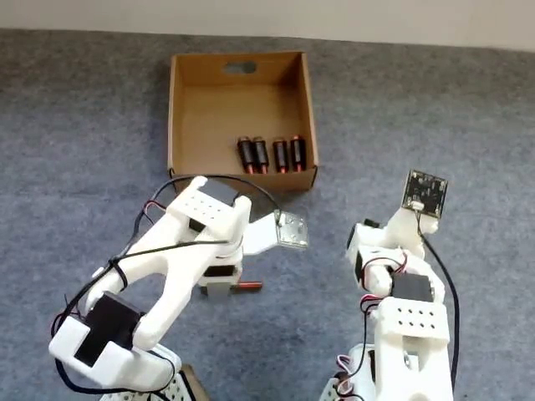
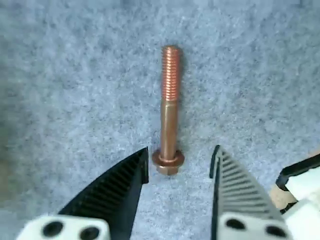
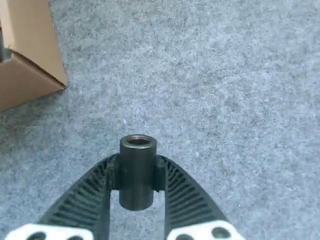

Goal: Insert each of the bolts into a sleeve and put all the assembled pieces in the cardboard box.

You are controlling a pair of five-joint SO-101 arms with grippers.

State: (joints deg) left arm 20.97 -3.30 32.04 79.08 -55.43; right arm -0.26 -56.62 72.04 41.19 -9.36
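Grey carpeted table (image 1: 84, 125): the left gripper (image 2: 180, 150), jaws apart, flanks the head of a copper bolt (image 2: 170, 105) lying flat. The right gripper (image 3: 136, 161) clamps a black sleeve (image 3: 137, 175); four assembled pieces (image 1: 272, 154) lie in the cardboard box (image 1: 173, 109).

Cardboard box (image 1: 221, 109), 12 o'clock: four assembled pieces (image 1: 281, 155) in a row along its 6 o'clock wall. Left arm (image 1: 167, 276), 7 o'clock, above a bolt (image 1: 248, 286). Right arm (image 1: 407, 313), 5 o'clock. Grey table (image 1: 67, 125) surface.
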